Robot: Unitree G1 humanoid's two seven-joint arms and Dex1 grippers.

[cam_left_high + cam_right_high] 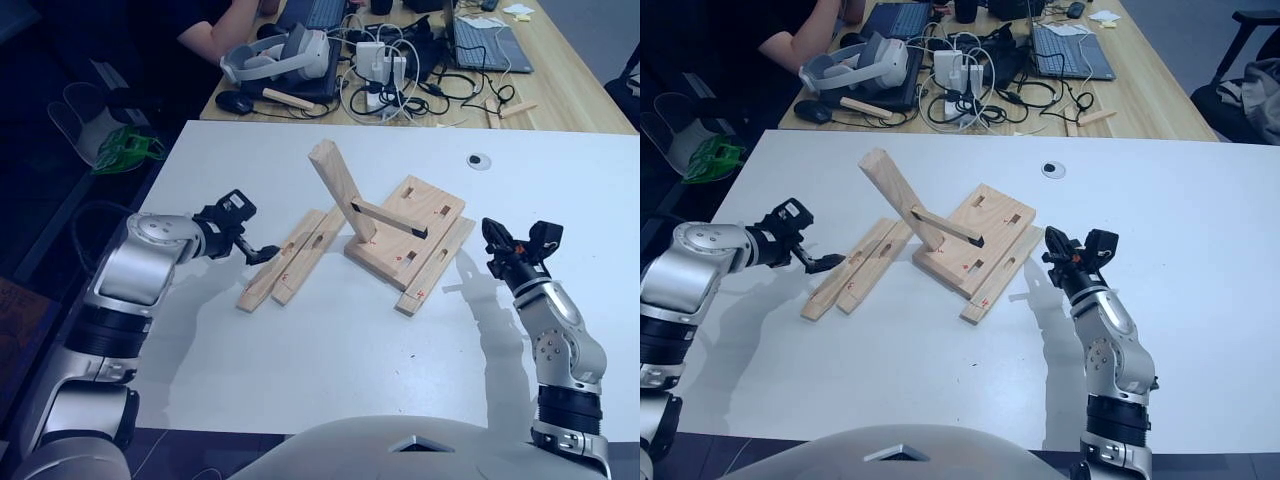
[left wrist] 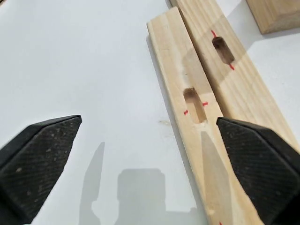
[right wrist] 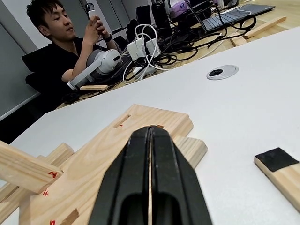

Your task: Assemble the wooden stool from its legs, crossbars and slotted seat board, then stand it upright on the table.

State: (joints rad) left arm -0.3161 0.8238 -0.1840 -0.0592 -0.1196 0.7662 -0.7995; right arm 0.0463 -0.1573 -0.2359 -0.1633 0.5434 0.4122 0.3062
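Left wrist view: my left gripper [image 2: 149, 123] spread over two smooth slotted pine legs [image 2: 206, 79]; right gripper [image 3: 151, 136] pinched together. Mid-table I count one rectangular seat board [image 1: 425, 200], one tilted leg [image 1: 335, 175], one crossbar [image 1: 388, 216], another leg [image 1: 436, 266] alongside.

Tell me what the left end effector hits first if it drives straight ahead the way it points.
Probably the nearer flat leg: the left end effector, open, points right at it, though depth is unclear.

A few red handwritten letters on the wood, plus short red marks [image 2: 185, 112] beside slots [image 2: 194, 105] in the wooden slats [image 2: 171, 61].
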